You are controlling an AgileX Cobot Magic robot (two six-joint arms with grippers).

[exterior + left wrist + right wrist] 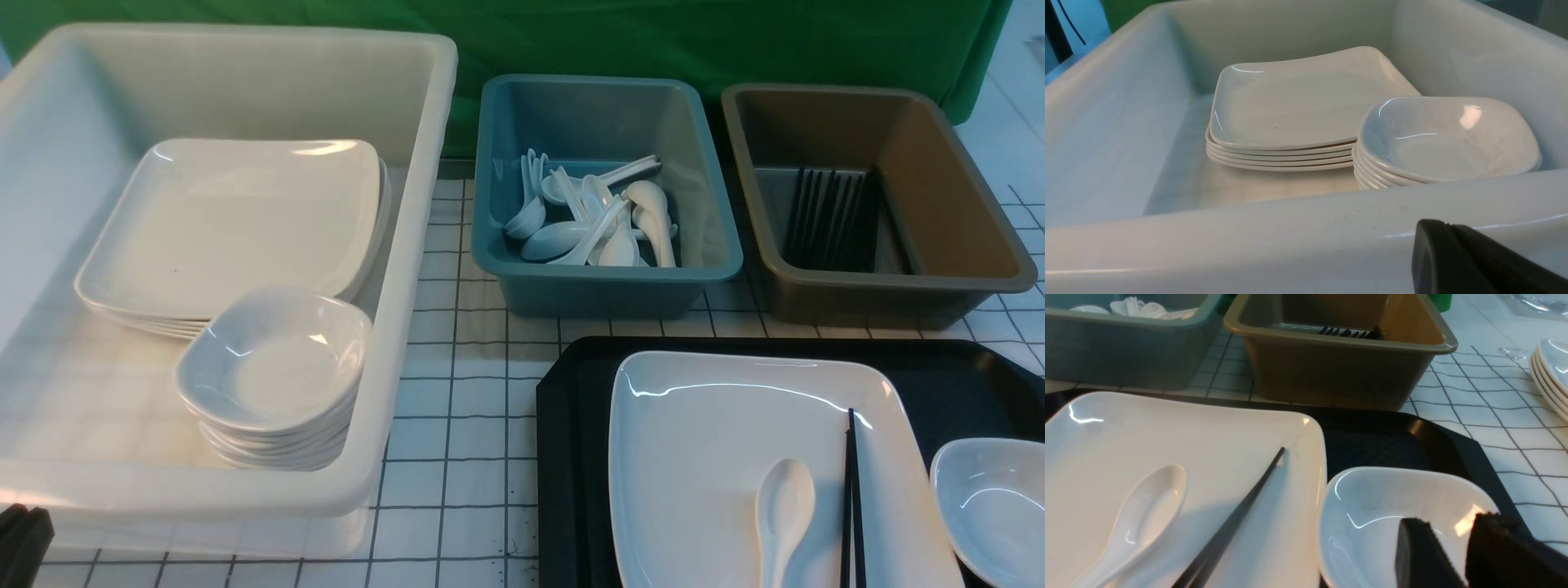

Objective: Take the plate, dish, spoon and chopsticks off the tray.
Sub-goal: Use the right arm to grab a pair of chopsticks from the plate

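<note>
The black tray [571, 425] lies at the front right. On it rests the large white plate [710, 441], with the white spoon [784, 498] and the black chopsticks [851, 498] lying on the plate. The small dish [996, 498] sits on the tray to the right of the plate. In the right wrist view my right gripper [1451, 519] hovers open over the dish [1380, 498], beside the plate [1167, 433], spoon [1147, 510] and chopsticks [1237, 522]. My left gripper [23, 531] is shut and empty outside the white tub's front wall [1439, 224].
A big white tub [408, 245] at the left holds a stack of plates [237, 220] and a stack of dishes [273, 367]. A teal bin [604, 278] holds several spoons. A brown bin [898, 286] holds chopsticks. More plates [1549, 375] are stacked right of the tray.
</note>
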